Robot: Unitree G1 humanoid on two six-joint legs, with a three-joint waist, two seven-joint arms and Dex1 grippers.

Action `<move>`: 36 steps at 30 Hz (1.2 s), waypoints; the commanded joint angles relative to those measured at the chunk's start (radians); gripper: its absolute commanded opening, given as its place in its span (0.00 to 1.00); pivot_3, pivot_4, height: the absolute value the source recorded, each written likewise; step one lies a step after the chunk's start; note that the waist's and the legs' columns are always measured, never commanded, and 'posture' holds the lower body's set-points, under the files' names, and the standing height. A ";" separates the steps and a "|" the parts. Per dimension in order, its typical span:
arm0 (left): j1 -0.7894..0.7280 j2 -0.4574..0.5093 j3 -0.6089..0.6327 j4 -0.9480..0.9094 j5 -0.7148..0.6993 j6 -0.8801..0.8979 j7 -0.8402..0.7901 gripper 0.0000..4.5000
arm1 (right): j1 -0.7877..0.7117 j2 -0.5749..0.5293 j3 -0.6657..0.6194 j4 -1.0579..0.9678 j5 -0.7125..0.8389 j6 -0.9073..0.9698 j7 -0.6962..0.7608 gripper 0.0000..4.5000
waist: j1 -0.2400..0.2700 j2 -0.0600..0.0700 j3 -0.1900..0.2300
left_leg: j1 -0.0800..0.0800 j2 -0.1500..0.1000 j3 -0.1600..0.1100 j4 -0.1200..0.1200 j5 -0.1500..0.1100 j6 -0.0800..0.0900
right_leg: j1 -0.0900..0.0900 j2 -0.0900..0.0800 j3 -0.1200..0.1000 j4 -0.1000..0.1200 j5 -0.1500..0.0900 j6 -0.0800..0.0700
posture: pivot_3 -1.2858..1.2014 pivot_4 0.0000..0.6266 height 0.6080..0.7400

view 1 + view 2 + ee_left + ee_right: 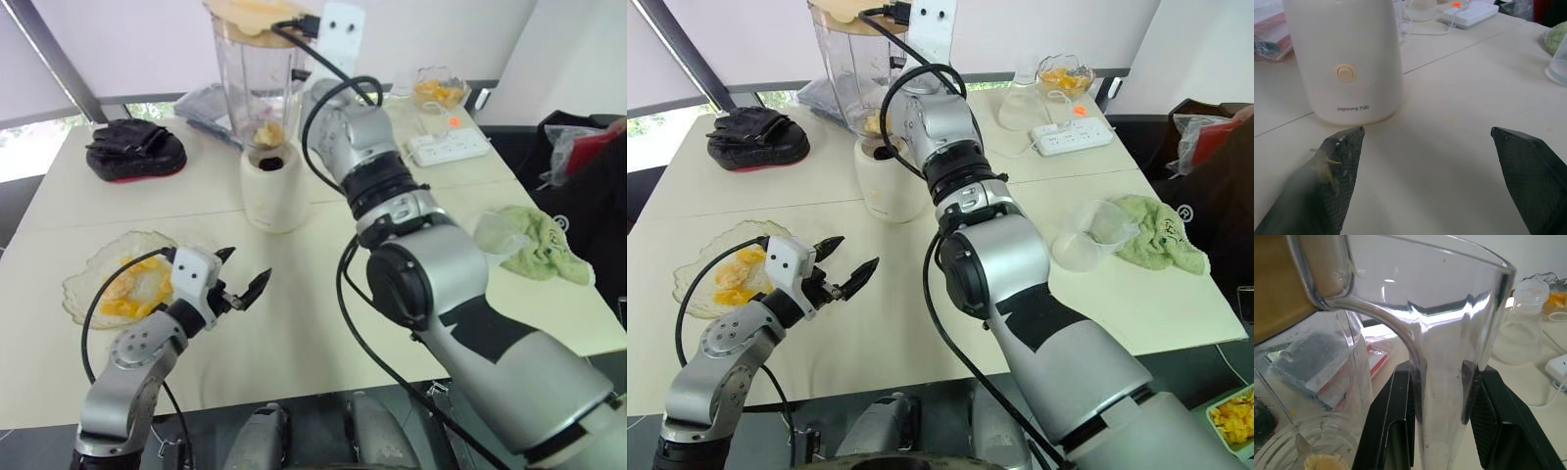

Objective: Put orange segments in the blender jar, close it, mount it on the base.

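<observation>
Blender jar [253, 83] hangs upright just above base [274, 186], long axis vertical, lid [257, 12] on; right tool [1439, 377] clamps its handle [1442, 333]; left tool [245, 269] gapes empty over bench [313, 313], base dead ahead.

On or above the table [313, 323] are one blender jar [257, 83], one tan lid [253, 12], one blender base [275, 191], two glass dishes of orange segments [137, 284], a plate [83, 284] and a bowl [464, 96], one power strip [449, 147], one green cloth [544, 245], one clear plastic cup [1083, 240], one glass flask [1017, 106] and one black bundle [135, 149].
</observation>
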 commanded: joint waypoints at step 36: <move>-0.015 0.034 -0.020 0.019 -0.001 -0.043 -0.053 0.96 | 0.211 0.098 0.153 -0.532 -0.107 0.210 0.003 0.21 | -0.021 0.000 0.000 | 0.001 0.000 0.000 0.001 0.000 0.000 | 0.000 0.000 0.000 0.002 0.000 0.000 | 0.52 0.24 1.00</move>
